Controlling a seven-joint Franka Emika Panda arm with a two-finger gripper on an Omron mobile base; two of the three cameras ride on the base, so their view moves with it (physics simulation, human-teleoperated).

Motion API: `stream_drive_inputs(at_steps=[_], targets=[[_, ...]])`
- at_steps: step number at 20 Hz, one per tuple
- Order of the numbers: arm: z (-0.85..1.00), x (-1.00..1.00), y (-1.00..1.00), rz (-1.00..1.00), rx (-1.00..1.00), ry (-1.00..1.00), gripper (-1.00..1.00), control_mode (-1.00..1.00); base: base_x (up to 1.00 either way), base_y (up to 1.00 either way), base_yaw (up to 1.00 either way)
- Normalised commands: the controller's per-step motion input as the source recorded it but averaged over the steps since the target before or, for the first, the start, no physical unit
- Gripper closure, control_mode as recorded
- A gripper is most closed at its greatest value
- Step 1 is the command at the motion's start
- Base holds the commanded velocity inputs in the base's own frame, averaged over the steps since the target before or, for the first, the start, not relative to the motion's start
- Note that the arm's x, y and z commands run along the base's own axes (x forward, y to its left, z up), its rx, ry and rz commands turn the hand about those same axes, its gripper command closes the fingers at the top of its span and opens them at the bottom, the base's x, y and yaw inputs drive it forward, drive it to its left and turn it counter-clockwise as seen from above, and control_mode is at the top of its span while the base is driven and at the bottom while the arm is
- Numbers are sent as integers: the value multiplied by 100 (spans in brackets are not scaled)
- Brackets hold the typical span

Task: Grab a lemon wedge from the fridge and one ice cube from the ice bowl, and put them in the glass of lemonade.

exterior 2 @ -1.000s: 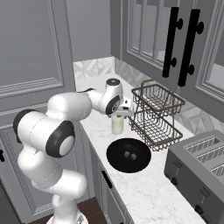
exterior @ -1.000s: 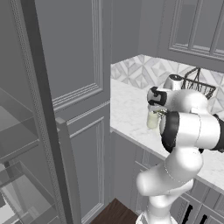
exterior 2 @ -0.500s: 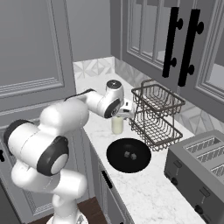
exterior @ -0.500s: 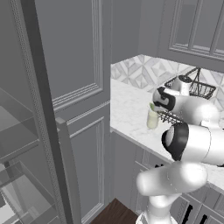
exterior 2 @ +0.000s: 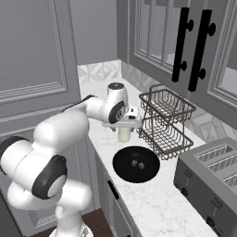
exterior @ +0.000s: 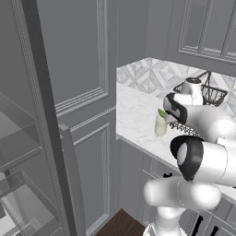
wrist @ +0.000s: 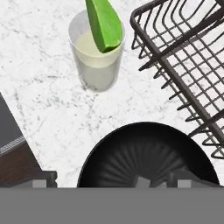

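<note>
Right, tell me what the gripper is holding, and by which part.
Nothing is held. The gripper is open and empty above the black bowl, beside the glass of lemonade.

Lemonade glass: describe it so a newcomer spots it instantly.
On the white marble counter, find the two-tier wire basket. Beside it and next to the black bowl stands the glass: a small clear tumbler of pale yellow drink, the only thing with a green lemon wedge at its rim.

BENCH: white marble bench (exterior 2: pixel 157 203) | ON IT: glass of lemonade (wrist: pixel 97 54) at 12 o'clock; black bowl (exterior 2: pixel 136 164) centre; wire basket (exterior 2: pixel 165 121) at 2 o'clock; toaster (exterior 2: pixel 214 173) at 4 o'clock
</note>
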Motion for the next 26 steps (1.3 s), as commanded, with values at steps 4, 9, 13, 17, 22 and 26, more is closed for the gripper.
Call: stream_drive_inputs(at_steps=[4,9,13,17,22,26], targets=[[-23,-19,-3,1,-1,19,-100,-100,0,0,0],[-37,-53,-18,0,2,0,-100,-100,0,0,0],[-36,-38,-5,0,0,-1,-100,-100,0,0,0],[-53,-1,-35,0,0,0,-100,-100,0,0,0],[-44,0,-51,0,7,0,-100,-100,0,0,0],[-42,0,-44,0,9,0,-100,-100,0,0,0]])
